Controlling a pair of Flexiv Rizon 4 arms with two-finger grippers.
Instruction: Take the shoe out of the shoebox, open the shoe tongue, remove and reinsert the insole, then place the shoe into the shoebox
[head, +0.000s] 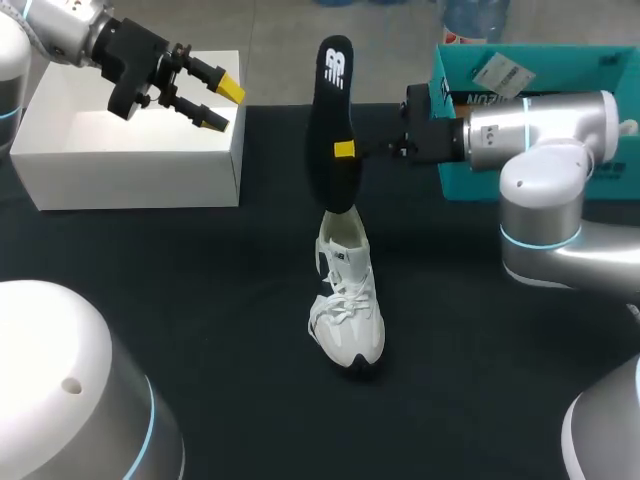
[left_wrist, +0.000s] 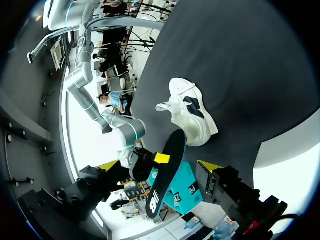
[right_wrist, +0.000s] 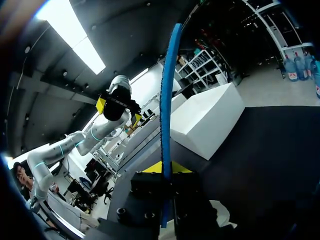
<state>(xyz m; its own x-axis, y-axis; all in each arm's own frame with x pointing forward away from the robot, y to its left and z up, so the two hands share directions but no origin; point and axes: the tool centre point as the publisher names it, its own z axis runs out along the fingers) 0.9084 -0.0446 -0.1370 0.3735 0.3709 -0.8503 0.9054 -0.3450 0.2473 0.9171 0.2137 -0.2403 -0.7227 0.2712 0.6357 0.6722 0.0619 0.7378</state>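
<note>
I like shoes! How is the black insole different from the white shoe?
The insole is black, flat and thin; the shoe is white and bulky. The insole stands upright in the air, pinched by the right end effector; the shoe sits on the table. Both look about equally long.

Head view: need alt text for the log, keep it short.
The right gripper holds a black insole upright, its lower end at the opening of a white shoe standing on the dark table. The left gripper hangs open above a white box at the far left; a teal shoebox sits at the far right.
</note>
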